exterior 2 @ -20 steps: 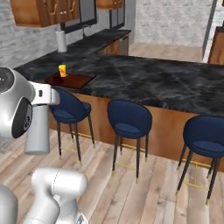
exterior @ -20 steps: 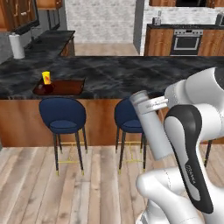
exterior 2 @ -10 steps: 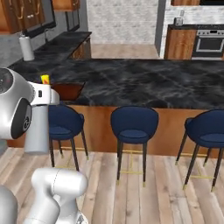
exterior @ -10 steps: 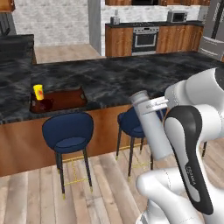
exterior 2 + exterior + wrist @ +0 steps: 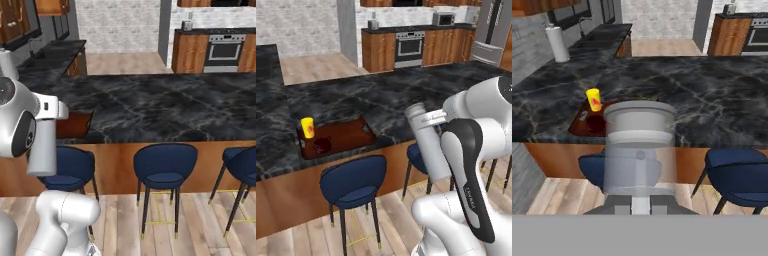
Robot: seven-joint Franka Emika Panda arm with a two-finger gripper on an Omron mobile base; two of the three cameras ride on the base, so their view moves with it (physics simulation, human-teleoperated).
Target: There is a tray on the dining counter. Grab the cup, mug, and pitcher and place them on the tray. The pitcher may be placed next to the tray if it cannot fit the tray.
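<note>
Claw (image 5: 641, 204): closed on the upper part of the pitcher (image 5: 638, 150), which stands upright directly in front of it in the hand view; the fingertips themselves are hidden behind the vessel. The pitcher is translucent grey with a pale lid and is carried in the air, short of the tabletop (image 5: 712, 95). In the left base view the pitcher (image 5: 427, 145) appears as a pale cylinder beside the white arm, above the blue stools (image 5: 354, 186); in the right base view the pitcher (image 5: 42, 137) hangs at the arm's forward end, over a stool.

Tray (image 5: 582, 123): dark reddish-brown, lying on the tabletop near its wood front edge, beyond the claw and to its left in the hand view, partly hidden by the pitcher.

Cup (image 5: 593, 99): yellow with a red mark, upright at the tray's far left part. In the left base view the cup (image 5: 307, 127) stands at the tray's (image 5: 351, 135) left end.

Mug (image 5: 595, 123): dark maroon, on the tray just nearer the claw than the cup; in the left base view the mug (image 5: 321, 145) sits just beside the cup.
</note>
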